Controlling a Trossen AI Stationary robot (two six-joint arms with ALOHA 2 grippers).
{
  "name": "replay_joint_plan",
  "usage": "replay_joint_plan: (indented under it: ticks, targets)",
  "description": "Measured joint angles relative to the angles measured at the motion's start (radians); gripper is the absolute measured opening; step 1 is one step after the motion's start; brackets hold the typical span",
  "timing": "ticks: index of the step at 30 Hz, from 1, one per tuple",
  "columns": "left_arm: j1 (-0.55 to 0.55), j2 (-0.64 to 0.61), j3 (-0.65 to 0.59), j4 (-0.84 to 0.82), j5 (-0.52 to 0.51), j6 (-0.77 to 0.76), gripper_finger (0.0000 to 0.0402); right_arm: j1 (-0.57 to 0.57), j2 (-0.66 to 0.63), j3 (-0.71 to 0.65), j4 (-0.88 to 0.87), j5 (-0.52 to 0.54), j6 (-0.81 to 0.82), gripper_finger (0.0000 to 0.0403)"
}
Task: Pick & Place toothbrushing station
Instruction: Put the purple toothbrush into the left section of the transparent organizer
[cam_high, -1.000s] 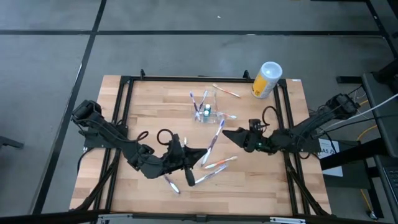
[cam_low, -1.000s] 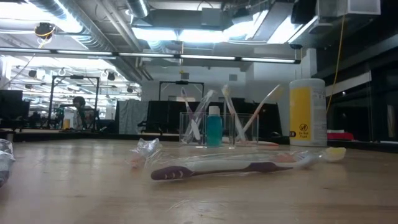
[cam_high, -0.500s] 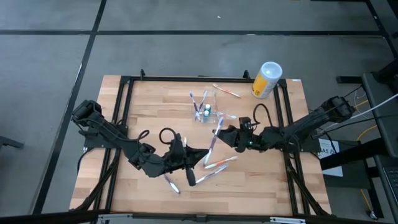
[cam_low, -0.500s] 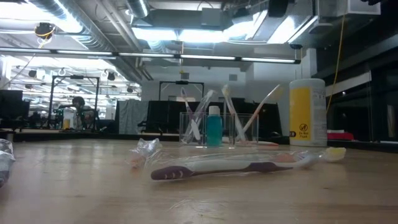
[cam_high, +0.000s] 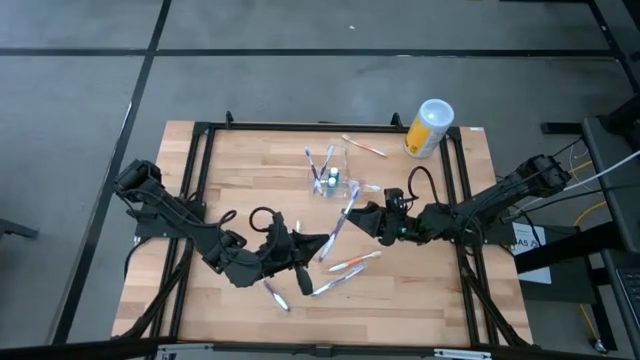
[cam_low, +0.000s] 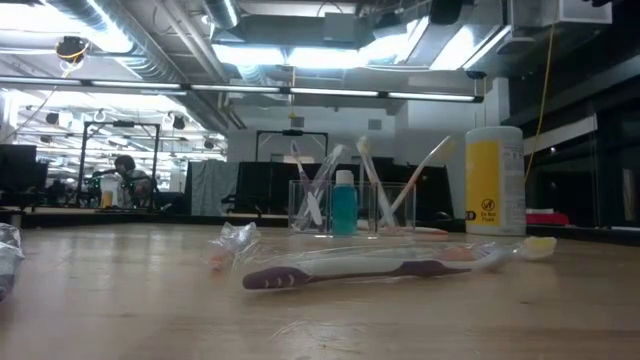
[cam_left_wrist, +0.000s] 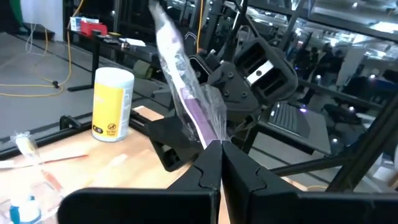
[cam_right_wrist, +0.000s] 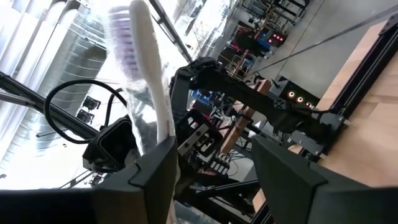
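The toothbrushing station (cam_high: 330, 175), a clear holder with brushes and a blue tube in it, stands upright on the table's far middle, also in the low view (cam_low: 345, 205). My left gripper (cam_high: 312, 247) is shut on a plastic-wrapped toothbrush (cam_high: 338, 225), which slants up toward the station. My right gripper (cam_high: 353, 214) is open, with its fingers around the brush's upper part; the purple-bristled head (cam_right_wrist: 127, 43) shows beyond them. My left gripper pinches the wrapped toothbrush's lower handle end (cam_left_wrist: 209, 135) between its two shut fingers, coming about level from the table's left. The brush is lifted clear of the table and rises slanting from the fingertips. My right gripper's one finger (cam_right_wrist: 155, 171) stands close beside the brush's handle; I cannot tell whether it touches.
A yellow canister with a white lid (cam_high: 428, 128) stands at the far right corner. Wrapped toothbrushes (cam_high: 352, 265) (cam_high: 330, 287) (cam_high: 277, 297) lie near the front middle, one in the low view (cam_low: 370, 268). Another brush (cam_high: 365, 147) lies behind the station.
My right gripper has moved toward the table's left, up to the held toothbrush, and now stands still with its fingers around the brush's upper part. Its fingers have stayed open.
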Motion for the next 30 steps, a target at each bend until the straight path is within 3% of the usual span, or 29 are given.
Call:
replay_joint_plan:
  ticks: [22,30]
  targets:
    - [0.0,0.0,0.0,0.0,-0.029,-0.005,0.0002,0.033,0.0,0.0,0.0,0.056,-0.004,0.021]
    - [0.0,0.012,0.0,-0.001,0.009,-0.042,0.0002,0.017,0.0,0.0,0.033,0.056,-0.027,0.021]
